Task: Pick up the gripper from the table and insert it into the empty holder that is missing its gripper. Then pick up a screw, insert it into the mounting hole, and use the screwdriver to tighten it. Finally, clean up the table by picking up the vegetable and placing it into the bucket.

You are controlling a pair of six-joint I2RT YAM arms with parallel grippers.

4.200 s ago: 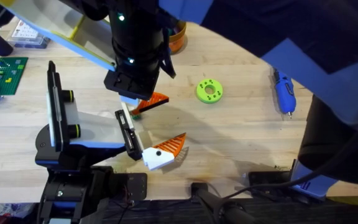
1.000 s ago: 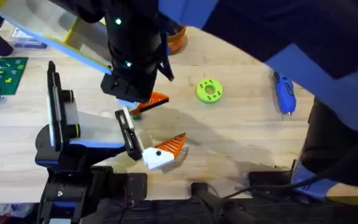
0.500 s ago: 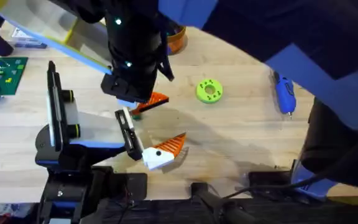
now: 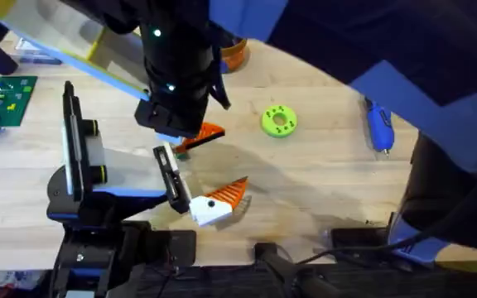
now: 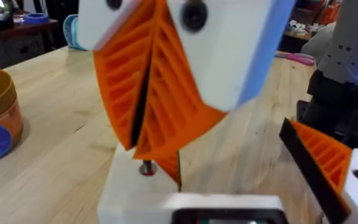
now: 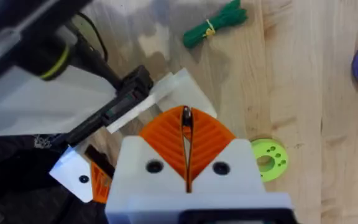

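Gripper is judged seated at holder; likely screw is pinched in right tool; left tool is open; screwdriver, vegetable untouched; tightening, cleanup left

screwdriver back end by blurred arm | holder base cut off
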